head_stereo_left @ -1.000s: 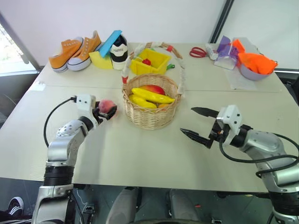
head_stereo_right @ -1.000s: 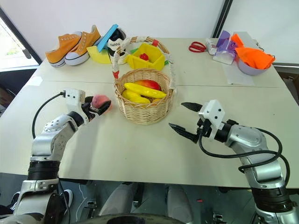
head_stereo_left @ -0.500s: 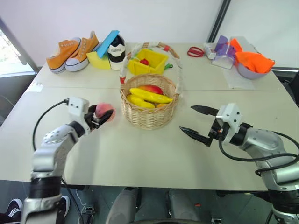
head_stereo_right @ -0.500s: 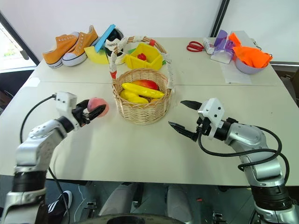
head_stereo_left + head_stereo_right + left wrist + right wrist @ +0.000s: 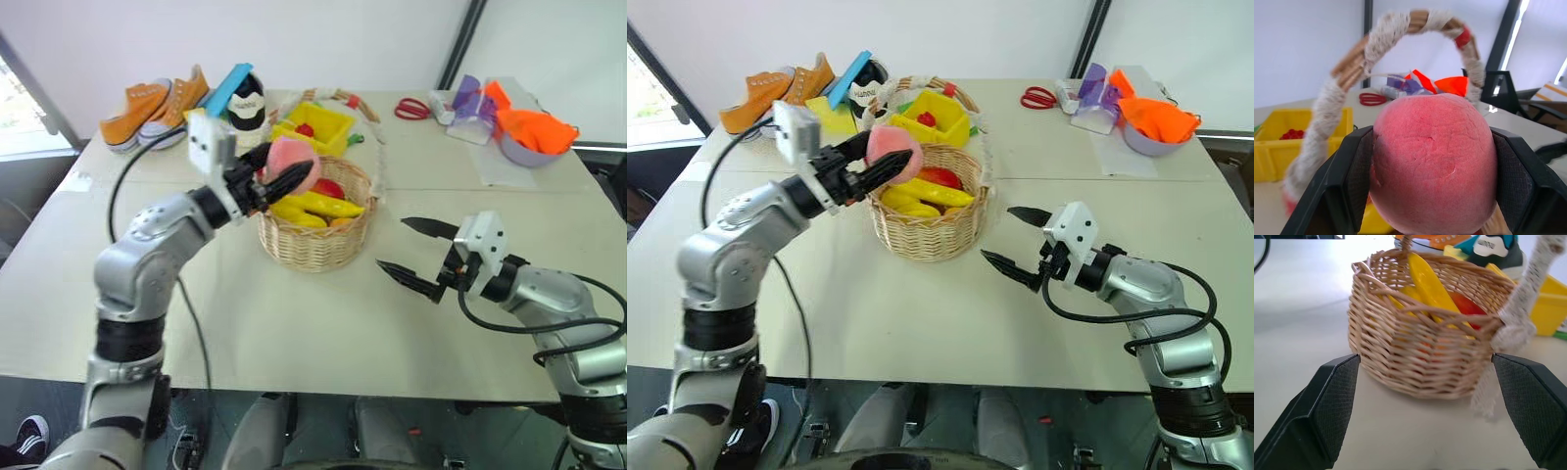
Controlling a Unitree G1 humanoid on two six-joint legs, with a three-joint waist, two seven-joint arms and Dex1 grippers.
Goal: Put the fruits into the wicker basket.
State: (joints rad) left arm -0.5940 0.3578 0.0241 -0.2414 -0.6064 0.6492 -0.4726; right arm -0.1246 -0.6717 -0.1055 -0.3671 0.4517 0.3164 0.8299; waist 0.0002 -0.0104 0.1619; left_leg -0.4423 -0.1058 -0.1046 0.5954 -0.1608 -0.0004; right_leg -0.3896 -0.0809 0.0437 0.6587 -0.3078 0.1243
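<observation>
- Left eye view: left gripper (image 5: 286,176) clamped on the peach (image 5: 290,161), held in the air above the near-left rim of the basket (image 5: 315,240); basket stands mid-tabletop, nearer the far edge; bananas (image 5: 323,205) and a red fruit (image 5: 330,188) lie inside it; right gripper (image 5: 411,257) spread wide and empty, above the table (image 5: 294,333) just right of the basket.
- Right eye view: yellow bin (image 5: 935,117) behind the basket; orange shoes (image 5: 784,83) at the far-left corner; scissors (image 5: 1039,98) and an orange cloth (image 5: 1159,119) toward the far-right corner.
- Left wrist view: both fingers (image 5: 1347,181) press the sides of the peach; basket handle (image 5: 1376,44) arches beyond it.
- Right wrist view: fingers (image 5: 1332,396) wide apart, holding nothing, facing the basket wall; bananas show over the rim.
</observation>
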